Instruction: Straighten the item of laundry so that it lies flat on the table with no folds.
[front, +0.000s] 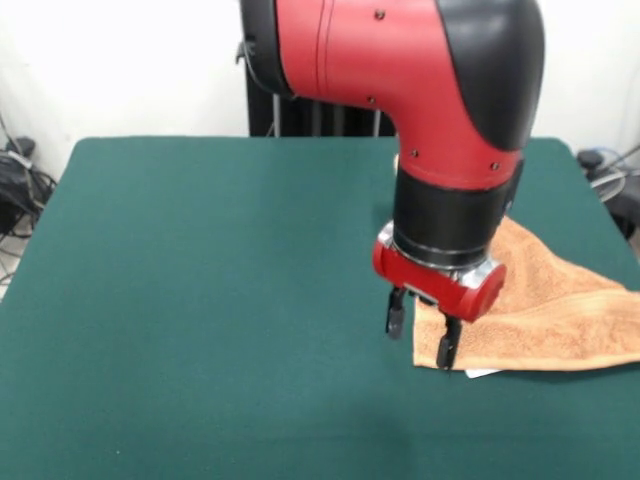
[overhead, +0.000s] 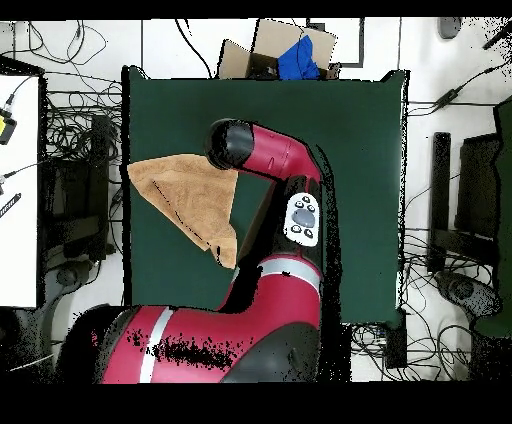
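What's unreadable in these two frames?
- Towel, front view: its right end is cut off by the picture edge, and the arm covers its left part.
- Hand, overhead view: hidden under the arm's black wrist end.
- Whether the fingers touch the towel: front view cannot settle it.
- Table, overhead view: near side buried under the arm.

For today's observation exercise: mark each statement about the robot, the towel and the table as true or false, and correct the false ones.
1. The towel lies spread flat in the middle of the table. False: it is folded over into a roughly triangular shape at one side edge.
2. The gripper is open, holding nothing. True.
3. The gripper is at a corner of the towel. True.
4. The table is covered in red cloth. False: it is dark green.
5. A second towel lies on the table. False: only one shows.
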